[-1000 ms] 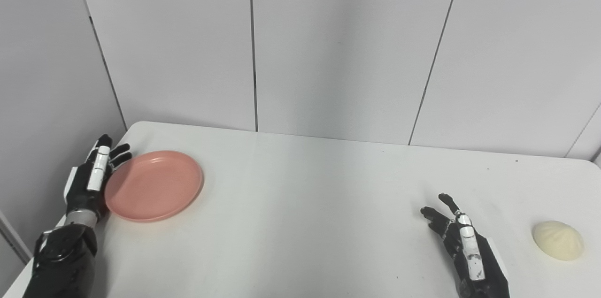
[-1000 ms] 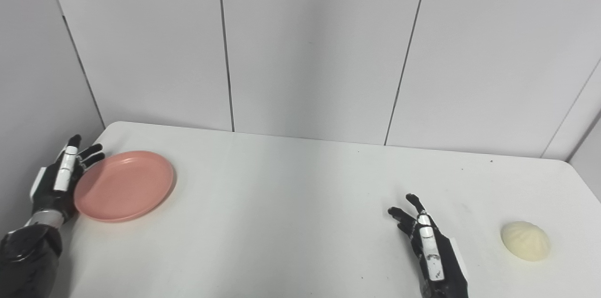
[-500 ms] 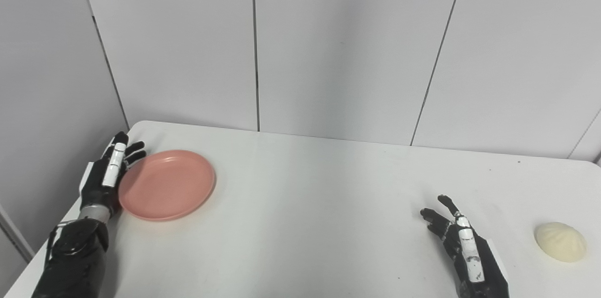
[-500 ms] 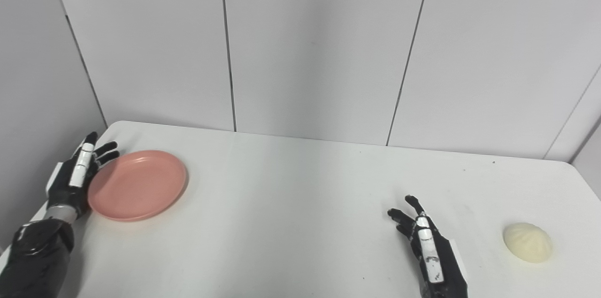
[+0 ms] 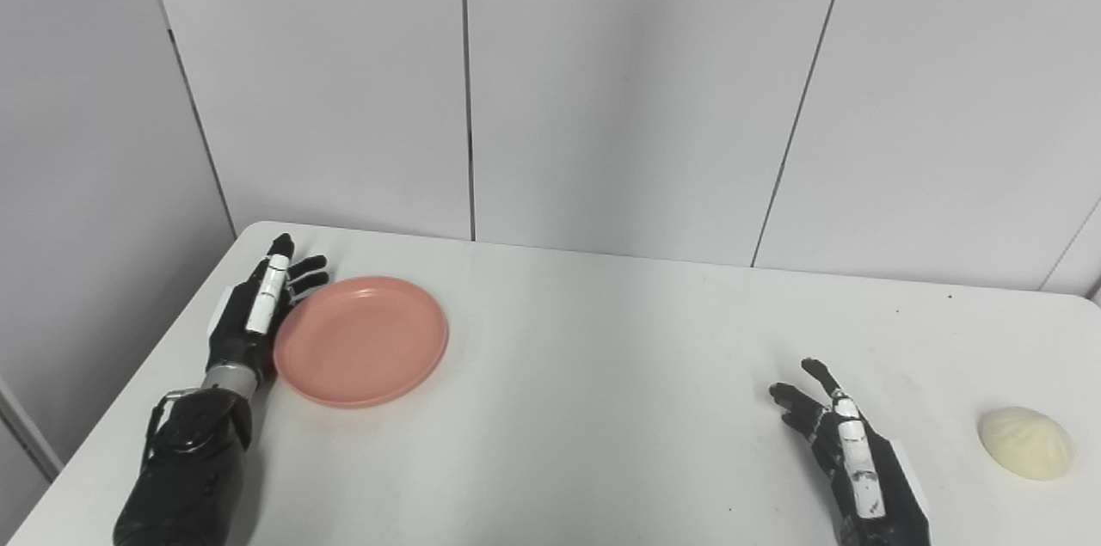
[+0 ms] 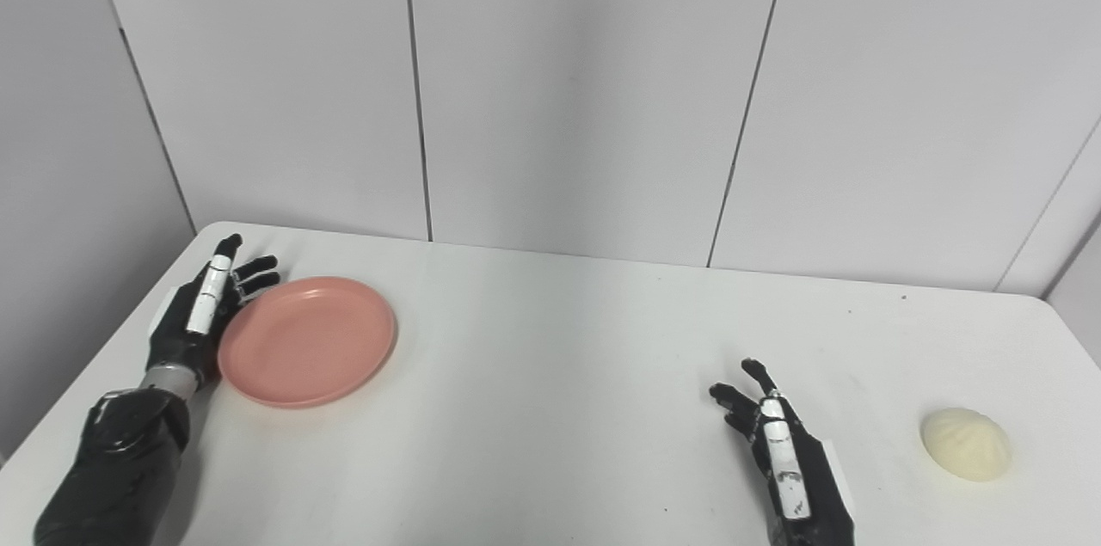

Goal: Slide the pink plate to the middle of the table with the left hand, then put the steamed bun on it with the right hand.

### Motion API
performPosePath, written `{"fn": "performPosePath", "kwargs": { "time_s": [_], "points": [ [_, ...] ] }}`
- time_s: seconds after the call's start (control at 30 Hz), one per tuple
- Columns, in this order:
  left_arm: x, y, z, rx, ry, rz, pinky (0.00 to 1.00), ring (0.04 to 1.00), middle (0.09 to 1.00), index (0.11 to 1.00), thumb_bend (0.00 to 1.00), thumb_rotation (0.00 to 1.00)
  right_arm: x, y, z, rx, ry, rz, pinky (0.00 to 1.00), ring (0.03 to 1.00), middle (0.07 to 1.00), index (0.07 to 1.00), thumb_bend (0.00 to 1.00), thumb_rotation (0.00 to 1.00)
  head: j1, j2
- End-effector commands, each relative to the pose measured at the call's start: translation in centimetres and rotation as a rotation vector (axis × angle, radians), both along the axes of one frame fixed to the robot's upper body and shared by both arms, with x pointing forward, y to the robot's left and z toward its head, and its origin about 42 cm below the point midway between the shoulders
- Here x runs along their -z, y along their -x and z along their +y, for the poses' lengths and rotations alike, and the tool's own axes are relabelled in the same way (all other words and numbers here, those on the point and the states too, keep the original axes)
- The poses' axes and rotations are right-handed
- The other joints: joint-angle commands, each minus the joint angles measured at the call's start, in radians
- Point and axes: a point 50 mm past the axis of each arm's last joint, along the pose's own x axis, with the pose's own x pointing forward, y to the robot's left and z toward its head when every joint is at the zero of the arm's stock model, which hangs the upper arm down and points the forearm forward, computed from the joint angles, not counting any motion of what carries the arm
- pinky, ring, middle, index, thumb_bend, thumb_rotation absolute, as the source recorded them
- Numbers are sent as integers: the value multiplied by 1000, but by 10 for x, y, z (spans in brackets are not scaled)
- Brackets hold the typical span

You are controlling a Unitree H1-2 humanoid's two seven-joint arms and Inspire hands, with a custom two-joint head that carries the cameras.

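Left robot hand (image 5: 258,318), fingers spread, flat against pink plate (image 5: 361,340); plate had slid rightward, still left of frame centre. Right robot hand (image 5: 847,456) open, idle; steamed bun (image 5: 1025,442) lower right on tabletop (image 5: 585,374).

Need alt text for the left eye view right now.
Left hand, open, presses its palm against the left rim of the pink plate on the white table. Right hand rests open, apart from the steamed bun.

Plate (image 5: 361,340): smooth matt pink plastic. Bun (image 5: 1025,442): soft, pleated, dull. Bench (image 5: 585,374): smooth white, faintly scuffed. Hands (image 5: 254,318): glossy black plastic.
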Motion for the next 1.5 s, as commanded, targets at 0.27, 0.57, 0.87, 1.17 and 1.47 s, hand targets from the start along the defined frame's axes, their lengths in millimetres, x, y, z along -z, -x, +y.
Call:
{"fn": "performPosePath", "kwargs": {
  "time_s": [0.27, 0.57, 0.87, 1.17, 1.47],
  "points": [
    [-16, -16, -39, 119, -35, -5, 646, 771, 779, 922, 742, 845, 9, 4, 9, -9, -19, 22, 868, 820, 745, 887, 818, 938, -3, 1],
    [-17, -24, -68, 174, -16, 7, 683, 767, 769, 920, 737, 837, 8, 4, 10, -8, -14, 24, 870, 824, 742, 881, 819, 943, -6, 1],
    [-14, -29, -99, 238, -24, 4, 697, 776, 777, 926, 761, 854, 8, 6, 11, -7, -26, 24, 869, 821, 739, 877, 823, 926, -13, 7],
    [-13, -31, -126, 291, -10, 7, 681, 768, 765, 930, 728, 847, 6, 8, 15, -15, -30, 22, 870, 820, 739, 883, 838, 910, -28, 11],
    [-13, -31, -166, 374, 3, 17, 677, 769, 776, 935, 706, 851, 3, 10, 19, -13, -17, 14, 868, 820, 738, 886, 842, 910, -51, 18]
  ]
}}
